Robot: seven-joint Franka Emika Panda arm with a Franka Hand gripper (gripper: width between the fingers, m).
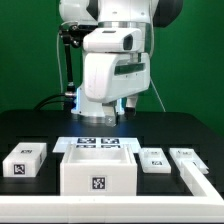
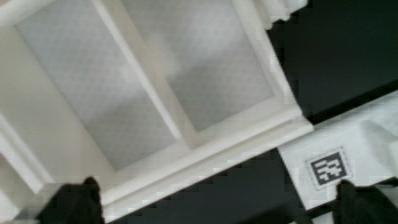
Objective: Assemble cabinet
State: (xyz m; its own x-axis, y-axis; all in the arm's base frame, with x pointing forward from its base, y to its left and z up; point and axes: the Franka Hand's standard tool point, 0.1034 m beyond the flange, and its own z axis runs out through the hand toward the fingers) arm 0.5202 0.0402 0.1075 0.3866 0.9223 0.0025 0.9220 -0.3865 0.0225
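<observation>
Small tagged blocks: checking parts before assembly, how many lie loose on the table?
3. One block sits on the exterior view's left of the cabinet; a second block and third block on its right. Others may hide behind it.

marker board [image 1: 97,142]: white, flat, tags up | table [image 1: 30,128]: black, under the marker board | wall [image 1: 30,50]: green, behind the marker board | cable [image 1: 66,62]: black, above the marker board, toward the exterior view's left

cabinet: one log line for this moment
cabinet open side up | end effector open above it, empty | loose panels beside it
</observation>
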